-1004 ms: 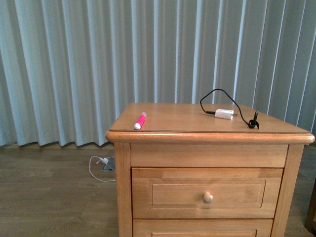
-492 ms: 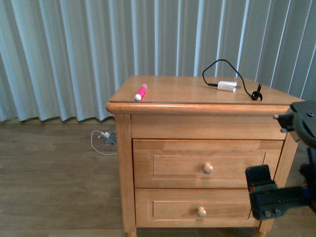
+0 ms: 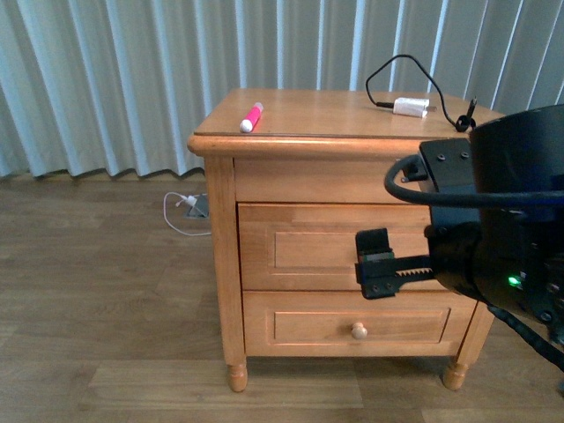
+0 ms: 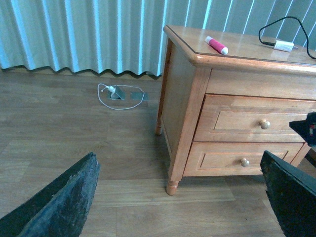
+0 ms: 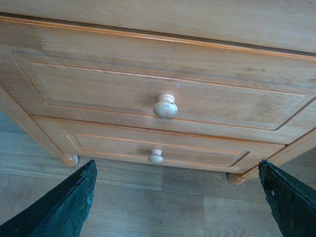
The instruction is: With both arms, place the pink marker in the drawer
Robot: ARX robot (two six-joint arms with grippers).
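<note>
The left end effector (image 4: 178,158) and right end effector (image 5: 177,165) are gaping wide; the pink cylindrical marker (image 3: 251,117) is lying above the panelled wooden drawer (image 5: 98,84).

Left gripper (image 4: 177,163), right gripper (image 5: 176,165) agape

Soft, even light comes through the pale blue-grey pleated curtain (image 3: 132,79) well beyond the right gripper (image 5: 177,165) — shadows are faint. The honey-coloured wooden nightstand's top (image 3: 335,110) carries a mild sheen. The gripper's black fingers (image 5: 54,207) look grainy, blurred.

One pink marker (image 3: 251,117), one charger (image 3: 411,107), two drawers (image 3: 300,251) (image 3: 300,326), two knobs (image 5: 165,105) (image 5: 156,156).
</note>
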